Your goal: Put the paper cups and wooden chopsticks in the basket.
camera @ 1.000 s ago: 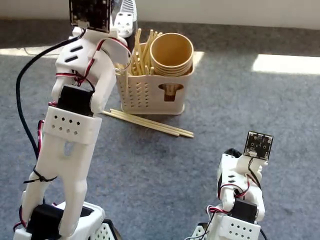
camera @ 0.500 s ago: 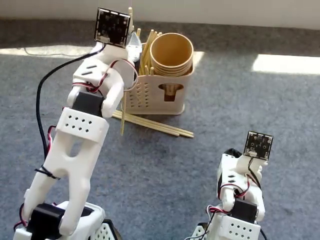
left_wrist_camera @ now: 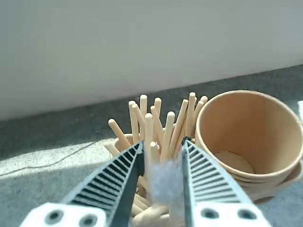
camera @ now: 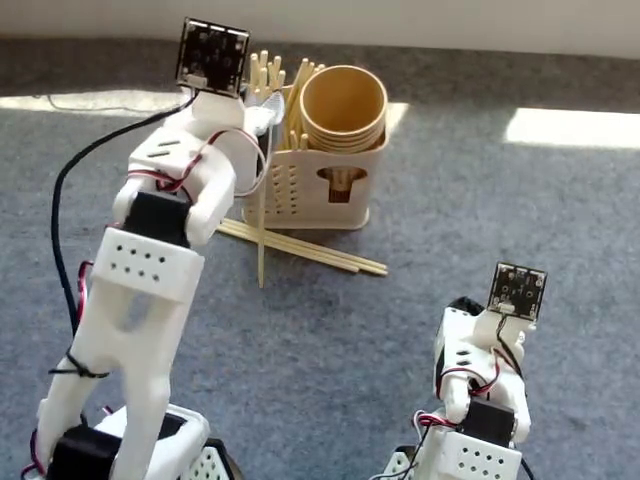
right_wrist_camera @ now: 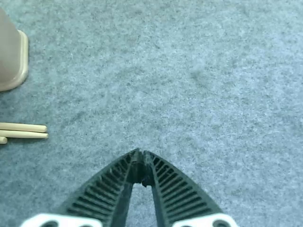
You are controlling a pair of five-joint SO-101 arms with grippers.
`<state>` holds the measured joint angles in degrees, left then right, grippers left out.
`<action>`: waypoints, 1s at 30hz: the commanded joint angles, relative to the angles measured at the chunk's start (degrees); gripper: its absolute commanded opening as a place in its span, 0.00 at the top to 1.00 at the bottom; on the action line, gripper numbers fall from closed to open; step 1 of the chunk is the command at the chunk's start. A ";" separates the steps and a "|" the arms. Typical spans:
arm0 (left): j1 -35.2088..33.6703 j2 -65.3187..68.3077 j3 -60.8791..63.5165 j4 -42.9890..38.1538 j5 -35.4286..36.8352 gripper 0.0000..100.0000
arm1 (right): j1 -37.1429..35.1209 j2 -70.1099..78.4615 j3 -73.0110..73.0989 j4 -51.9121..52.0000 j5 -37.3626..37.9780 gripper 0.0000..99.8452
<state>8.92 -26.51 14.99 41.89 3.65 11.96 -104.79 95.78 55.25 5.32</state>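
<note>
Since a second ago the left jaws [left_wrist_camera: 162,144], now opening around one chopstick [camera: 262,240], came down from higher up to above the basket [camera: 310,190], the stick reaching below them outside its wall; loose chopsticks [camera: 300,245] still await; right jaws [right_wrist_camera: 141,172] closed, idle.

The white left arm [camera: 150,240] stood raised over the beige perforated plastic basket [camera: 300,190], a pale wooden chopstick [camera: 261,270] upright below it. Stacked tan paper cups [camera: 343,100] sat inside; more chopsticks [camera: 330,256] lay on grey carpet [camera: 500,220] beside the basket.
</note>
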 commanded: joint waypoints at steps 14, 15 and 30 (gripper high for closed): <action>-0.04 -12.97 -10.42 26.81 -3.25 0.85 | 0.66 -0.48 7.87 -1.63 -0.09 0.99; -0.04 -13.32 -10.42 28.84 -3.25 0.85 | 0.66 -0.48 7.87 -1.63 -0.09 0.99; -0.13 -13.58 6.73 27.16 -3.25 0.85 | 0.66 -0.48 7.87 -1.63 -0.09 0.99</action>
<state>8.92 -38.73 17.89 74.86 0.75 11.96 -104.79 95.78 55.25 5.32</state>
